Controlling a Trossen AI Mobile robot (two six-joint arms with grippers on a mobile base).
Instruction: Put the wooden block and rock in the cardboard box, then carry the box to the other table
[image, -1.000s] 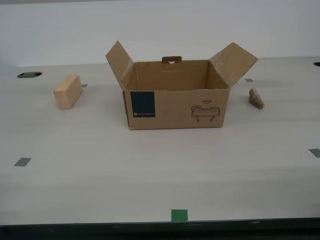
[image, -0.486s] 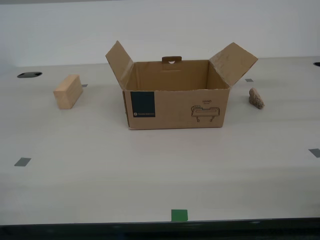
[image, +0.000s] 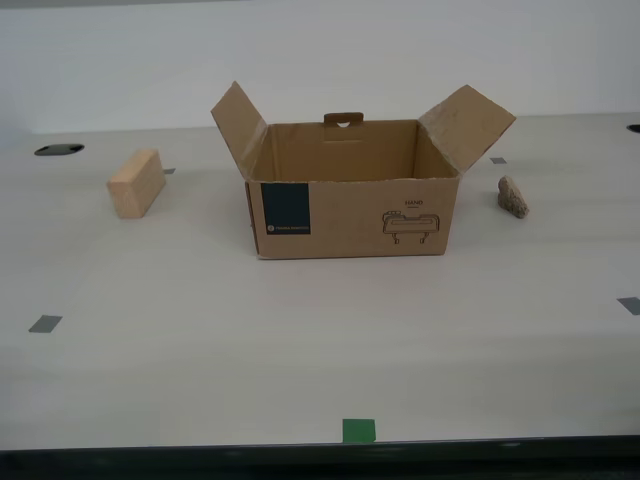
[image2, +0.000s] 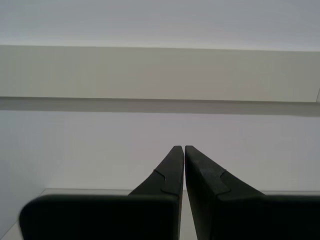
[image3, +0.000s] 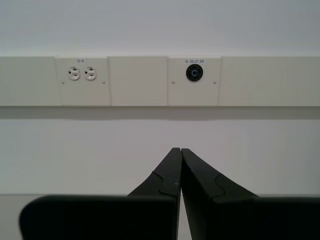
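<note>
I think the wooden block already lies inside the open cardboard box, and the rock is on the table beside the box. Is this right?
Not quite. The wooden block is not inside the cardboard box; the exterior view shows it lying on the table, apart from the box, on its other side from the rock. The rest is right.

We see a smooth cream table (image: 300, 340). On it: an open cardboard box (image: 350, 215) mid-table, a wooden block (image: 136, 183) toward the exterior view's left, a rock (image: 512, 197) toward its right, grey tape squares (image: 44, 323), one green tape piece (image: 358, 430) at the near edge.
</note>
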